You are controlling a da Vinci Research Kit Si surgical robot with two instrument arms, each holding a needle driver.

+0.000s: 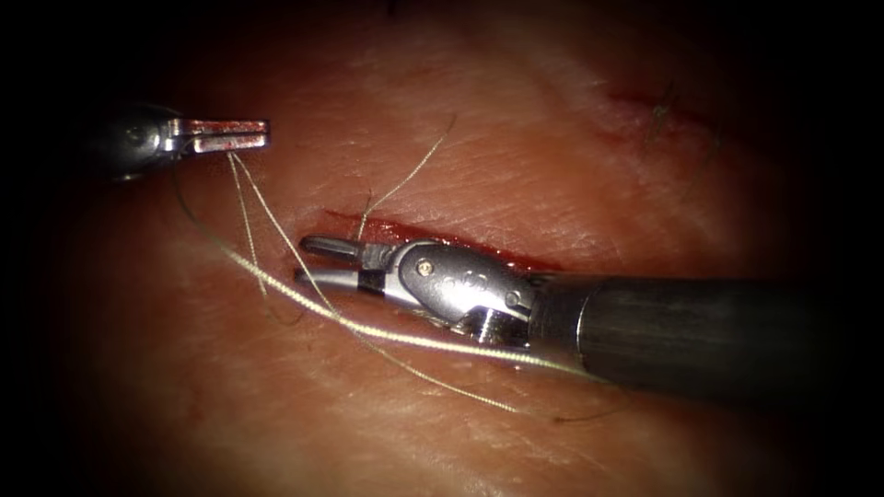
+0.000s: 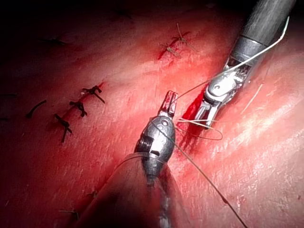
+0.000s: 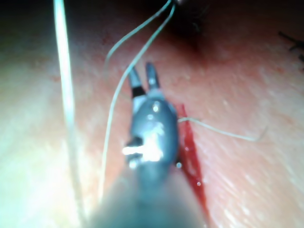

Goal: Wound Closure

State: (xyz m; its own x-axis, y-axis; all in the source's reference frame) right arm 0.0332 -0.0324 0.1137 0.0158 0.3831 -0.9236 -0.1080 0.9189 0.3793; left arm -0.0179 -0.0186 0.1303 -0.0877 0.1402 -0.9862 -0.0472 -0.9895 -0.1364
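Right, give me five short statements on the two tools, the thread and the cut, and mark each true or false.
1. The left gripper is shut on the thread. True.
2. The right gripper holds the needle. False: its jaws are open and hold nothing.
3. The right gripper lies over the cut. True.
4. The left gripper bites the tissue. False: it holds thread, off to the cut's left.
5. Thread comes out of the cut. True.
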